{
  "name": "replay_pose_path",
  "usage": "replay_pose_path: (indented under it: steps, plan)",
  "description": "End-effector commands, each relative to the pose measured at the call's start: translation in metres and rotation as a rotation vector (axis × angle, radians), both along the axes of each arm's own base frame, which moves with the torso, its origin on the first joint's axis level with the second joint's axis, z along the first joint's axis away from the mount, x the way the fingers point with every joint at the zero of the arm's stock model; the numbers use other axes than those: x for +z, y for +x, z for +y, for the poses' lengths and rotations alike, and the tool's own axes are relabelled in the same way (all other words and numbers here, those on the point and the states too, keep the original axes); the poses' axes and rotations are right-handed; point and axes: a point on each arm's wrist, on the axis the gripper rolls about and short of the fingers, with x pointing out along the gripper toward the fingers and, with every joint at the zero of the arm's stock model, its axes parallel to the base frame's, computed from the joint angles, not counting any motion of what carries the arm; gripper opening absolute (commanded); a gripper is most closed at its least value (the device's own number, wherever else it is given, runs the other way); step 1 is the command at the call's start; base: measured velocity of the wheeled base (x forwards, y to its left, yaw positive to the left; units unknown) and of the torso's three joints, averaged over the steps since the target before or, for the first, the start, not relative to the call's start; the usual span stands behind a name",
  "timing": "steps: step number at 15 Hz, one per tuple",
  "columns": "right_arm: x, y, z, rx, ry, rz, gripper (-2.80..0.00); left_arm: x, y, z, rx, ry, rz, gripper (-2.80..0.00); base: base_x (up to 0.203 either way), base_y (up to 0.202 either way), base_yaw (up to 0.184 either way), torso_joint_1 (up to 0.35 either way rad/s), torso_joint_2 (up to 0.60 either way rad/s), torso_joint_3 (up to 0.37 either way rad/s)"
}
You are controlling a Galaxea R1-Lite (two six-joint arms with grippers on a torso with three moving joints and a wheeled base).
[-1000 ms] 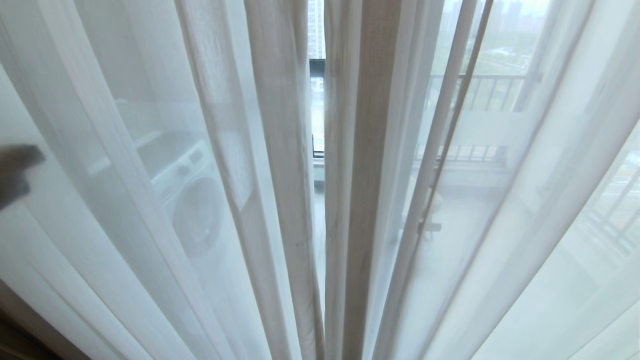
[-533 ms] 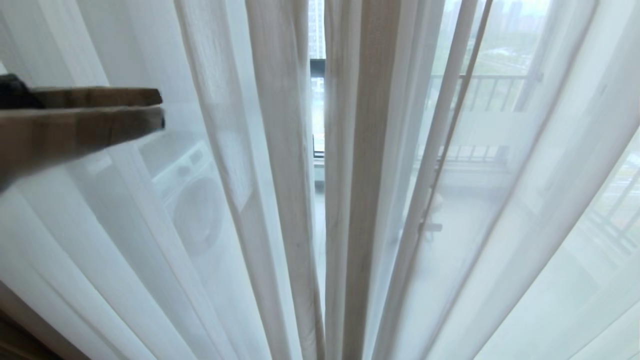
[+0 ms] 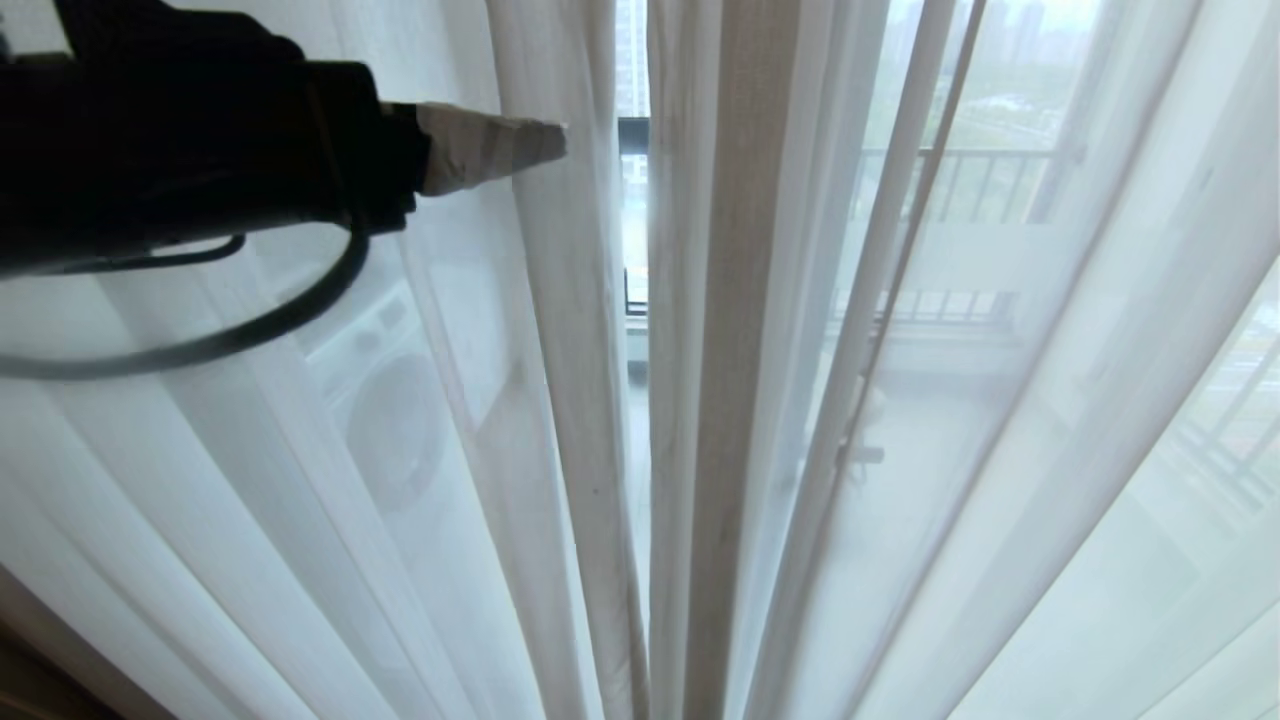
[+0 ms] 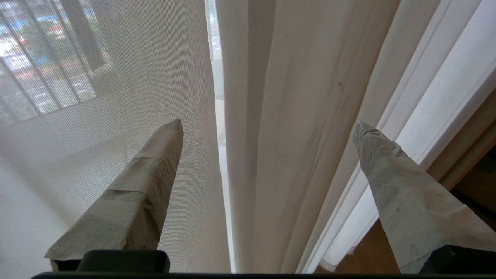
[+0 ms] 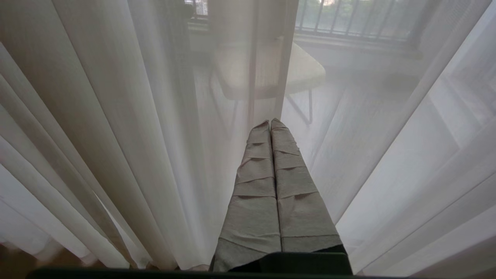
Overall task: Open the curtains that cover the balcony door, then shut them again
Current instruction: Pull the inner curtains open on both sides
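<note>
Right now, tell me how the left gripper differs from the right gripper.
The left gripper has its fingers spread wide, straddling a curtain fold near the gap; the right gripper has its fingers pressed shut, holding nothing. The left shows raised in the head view; the right doesn't. Both have tape-wrapped fingers and face the sheer curtains.

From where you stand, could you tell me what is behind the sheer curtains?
Through the sheer curtains show a washing machine, a balcony railing and a chair, all hazy. The door's handle and frame are mostly veiled.

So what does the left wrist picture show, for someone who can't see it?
The left gripper is open, its two taped fingers pointing at the sheer white curtains. A thin gap runs between the folds.
</note>
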Motion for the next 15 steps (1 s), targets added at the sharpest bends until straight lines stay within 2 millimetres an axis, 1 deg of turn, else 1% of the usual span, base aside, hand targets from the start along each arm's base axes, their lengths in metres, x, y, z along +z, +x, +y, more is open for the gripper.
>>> replay_pose_path:
  steps: [1, 3, 7, 12, 15]
  plan:
    - [0.000, 0.000, 0.000, 0.001, -0.001, 0.000, -2.80, -0.006, 0.028, -0.018, 0.080, 0.055, 0.000, 0.00, 0.000, 0.000, 0.000, 0.000, 0.00, 0.000]
    - [0.000, 0.000, 0.000, 0.001, -0.001, 0.000, -2.80, -0.003, 0.040, -0.025, 0.134, 0.075, -0.026, 0.00, 0.000, 0.000, 0.000, 0.000, 0.00, 0.000]
    - [0.000, 0.000, 0.000, 0.001, -0.001, 0.000, -2.80, -0.001, 0.052, -0.032, 0.199, 0.079, -0.036, 0.00, 0.000, 0.000, 0.000, 0.000, 0.00, 0.000]
    - [0.000, 0.000, 0.000, 0.001, -0.001, 0.000, -2.80, 0.007, 0.064, -0.040, 0.206, 0.059, -0.062, 0.00, 0.000, 0.000, 0.000, 0.000, 0.00, 0.000]
    - [0.000, 0.000, 0.000, 0.001, -0.001, 0.000, -2.80, 0.013, 0.073, -0.049, 0.201, 0.042, -0.080, 0.00, 0.000, 0.000, 0.000, 0.000, 0.00, 0.000]
